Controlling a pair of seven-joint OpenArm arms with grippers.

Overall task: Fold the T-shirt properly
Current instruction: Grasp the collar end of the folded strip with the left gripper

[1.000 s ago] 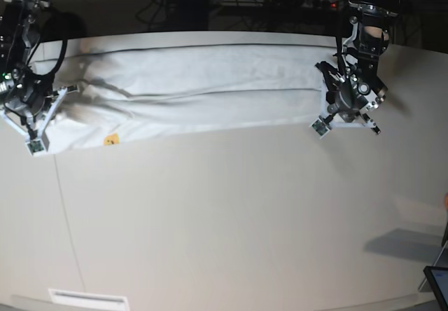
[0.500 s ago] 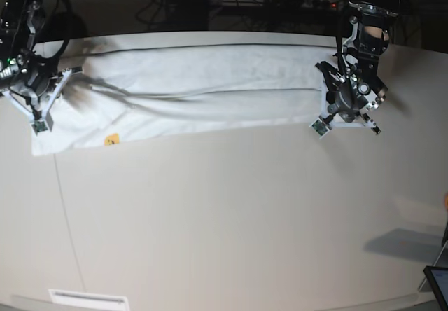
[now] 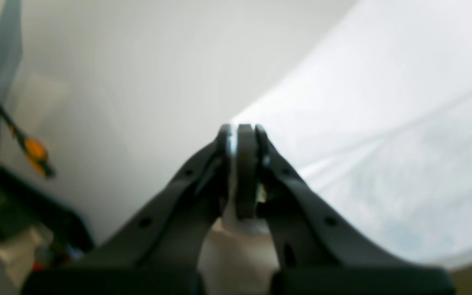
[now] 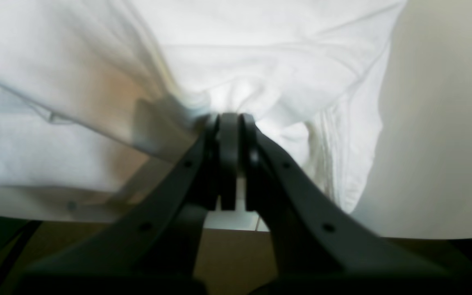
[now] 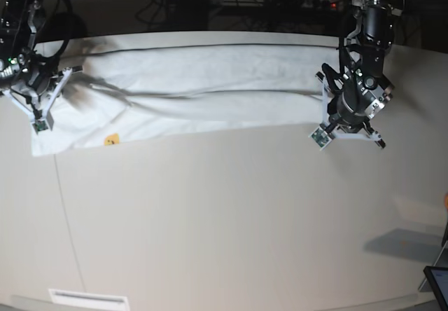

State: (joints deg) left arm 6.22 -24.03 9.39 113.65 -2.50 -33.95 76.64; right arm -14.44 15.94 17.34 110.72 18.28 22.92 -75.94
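Stretching the shirt along the far edge

Working across the base view from its left, our right gripper (image 5: 38, 108) is clamped on a bunched fold of the T-shirt (image 5: 203, 94) near the bench's (image 5: 224, 213) far left corner; the wrist view shows cloth puckering into the closed jaws. The shirt lies as a long white band along the far edge, one small yellow patch of print showing. Our left gripper (image 5: 346, 118) sits at the band's other end with its fingers pressed together; a sliver of pale material sits between them, though we cannot tell if it is fabric. To do this well, we judge both ends should move together with even tension, so the creases flatten. The left wrist view is blurred, and the sleeves and collar cannot be made out.
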